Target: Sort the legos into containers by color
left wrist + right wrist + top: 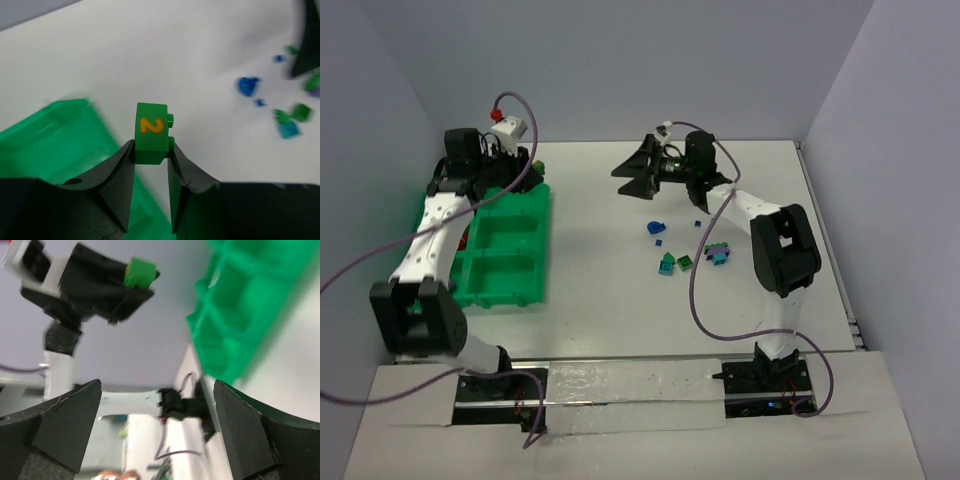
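At the left edge of the table [590, 300] we see the green tray [546, 240], its shallow compartments lined up in rows from the near side to the far side. The left arm reaches over it. The left gripper [151, 146] sits at the tray's far right corner, jaws clenched on a green brick [151, 132]. The brick stands upright between the fingertips, pinched at its lower end, with a yellow "2" on the face toward the wrist camera and two studs on its right side. In that view the tray lies under the left finger and bare table shows behind the brick. It is held well above the table.

Right of the tray comes a bare strip of table. Toward the far edge, about midway across, hangs the right gripper [156, 385], pointing left at the other arm. Its jaws are released wide, with nothing between them. Its own camera looks straight at the held brick and at the tray's side.

In the right half of the table, well apart from the tray, lie the loose legos. We see a blue piece [655, 228], a tiny blue one [660, 243] just nearer, then a teal piece [667, 266] beside a green one [685, 262]. Last is a purple-and-teal cluster [718, 253] close to the right arm.
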You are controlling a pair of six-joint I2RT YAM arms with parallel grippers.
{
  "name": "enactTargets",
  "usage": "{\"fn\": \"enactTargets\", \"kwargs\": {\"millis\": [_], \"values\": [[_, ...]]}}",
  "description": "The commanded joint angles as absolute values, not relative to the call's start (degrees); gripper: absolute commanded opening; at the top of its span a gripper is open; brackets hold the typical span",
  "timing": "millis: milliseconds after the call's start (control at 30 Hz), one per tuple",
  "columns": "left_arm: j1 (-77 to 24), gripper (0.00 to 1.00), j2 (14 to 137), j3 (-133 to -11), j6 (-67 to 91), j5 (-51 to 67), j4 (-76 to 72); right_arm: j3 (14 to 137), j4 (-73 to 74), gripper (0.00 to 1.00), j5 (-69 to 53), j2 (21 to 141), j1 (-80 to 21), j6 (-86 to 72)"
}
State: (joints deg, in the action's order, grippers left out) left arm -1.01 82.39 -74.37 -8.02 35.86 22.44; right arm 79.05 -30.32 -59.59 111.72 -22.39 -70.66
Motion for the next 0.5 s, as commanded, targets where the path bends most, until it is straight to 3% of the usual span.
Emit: {"fn": "enactTargets", "kwargs": {"millis": [0, 267, 467], "values": [[1.72, 0.00, 96.67, -84.30, -9.62, 16.32, 32.35, 79.60, -14.97, 1.00, -57.12, 104.05, -16.65, -54.93], [2.37, 0.00, 107.84, -92.63, -8.09, 7.35, 33.44, 81.65, 1.35, 1.00, -54.09, 97.74, -9.85, -37.82], [2.92, 0.04, 111.55, -93.69, -7.99, 4.29, 34.44, 87.14, 22.51, 1.00, -45.67, 95.44, -9.05, -18.44]]}}
